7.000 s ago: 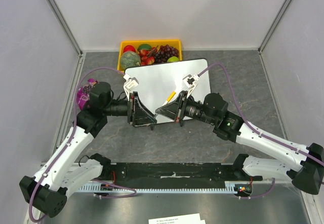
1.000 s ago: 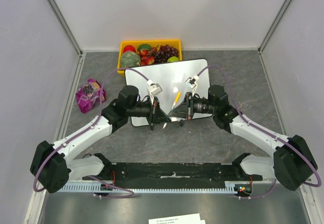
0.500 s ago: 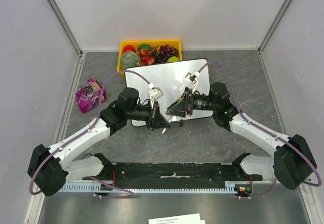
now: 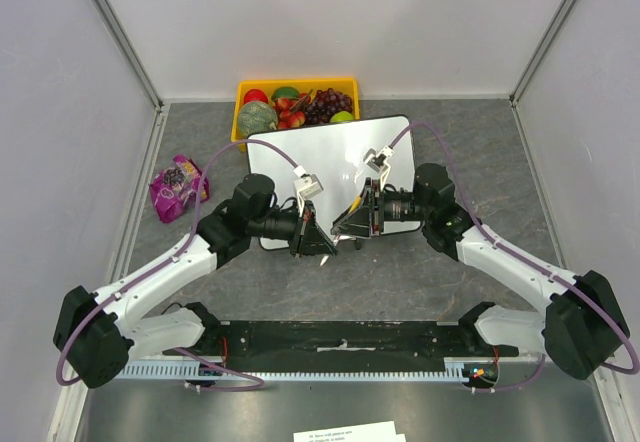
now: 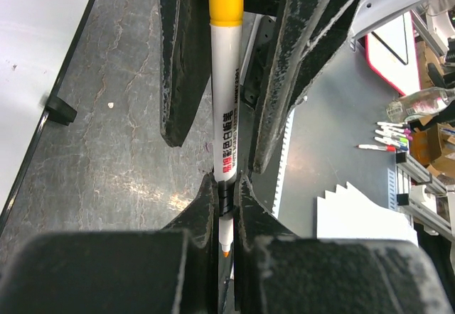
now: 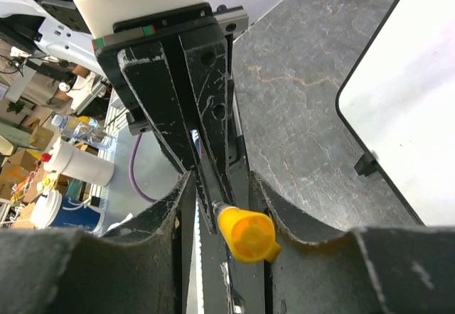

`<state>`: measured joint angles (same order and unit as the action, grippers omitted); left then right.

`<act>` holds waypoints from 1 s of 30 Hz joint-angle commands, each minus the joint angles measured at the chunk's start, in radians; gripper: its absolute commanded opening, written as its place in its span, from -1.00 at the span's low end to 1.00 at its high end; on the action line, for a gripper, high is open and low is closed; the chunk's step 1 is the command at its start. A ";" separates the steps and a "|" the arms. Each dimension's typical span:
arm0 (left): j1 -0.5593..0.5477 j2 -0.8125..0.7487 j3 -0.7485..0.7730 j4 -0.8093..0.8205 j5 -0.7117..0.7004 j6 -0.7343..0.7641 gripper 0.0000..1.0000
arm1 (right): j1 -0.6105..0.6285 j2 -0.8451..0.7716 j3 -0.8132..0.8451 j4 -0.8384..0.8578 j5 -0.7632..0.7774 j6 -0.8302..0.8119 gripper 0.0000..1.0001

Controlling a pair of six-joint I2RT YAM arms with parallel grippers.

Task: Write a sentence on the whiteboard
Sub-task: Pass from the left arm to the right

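A grey, marbled worktop [image 4: 480,152] filled the floor of the cell, with pale walls [image 4: 330,22] on three sides. Near its middle the two claws stood tip to tip. The left claw [image 5: 225,190] was clamped tight on the nib end of the one marker [image 5: 227,94], a white barrel with a yellow cap [image 6: 246,234]. The orange nib showed between the fingers, nearer the wrist. The right claw [image 6: 222,186] faced it with its fingers a little apart, flanking the barrel and cap. Slim gaps showed on both sides in the left wrist view, so it gripped nothing.

Just beyond lay the one whiteboard [image 4: 300,157], flat on the worktop, with a glossy white face and a thin black frame. Its near edge passed under the claws. By its far left corner sat one yellow tray [image 4: 243,90] of fruit, against the back wall. One purple packet [image 4: 172,187] lay near the left wall, well apart from the board. Two white arms, the left [image 4: 160,272] and the right [image 4: 510,262], reached in from the near edge.
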<state>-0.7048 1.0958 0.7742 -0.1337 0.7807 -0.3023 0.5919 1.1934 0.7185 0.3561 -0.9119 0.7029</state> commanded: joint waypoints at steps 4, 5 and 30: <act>-0.005 -0.027 0.027 0.008 0.038 0.048 -0.96 | 0.002 -0.034 0.006 -0.068 -0.031 -0.068 -0.17; -0.007 -0.025 0.025 0.008 0.040 0.049 -0.96 | 0.002 -0.035 0.006 -0.077 -0.033 -0.074 -0.18; -0.012 -0.047 -0.041 0.020 -0.071 0.000 0.13 | -0.001 -0.130 -0.031 -0.220 0.137 -0.128 -1.00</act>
<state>-0.7147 1.0767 0.7460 -0.1329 0.7231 -0.2886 0.5934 1.1019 0.6975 0.1543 -0.8440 0.5888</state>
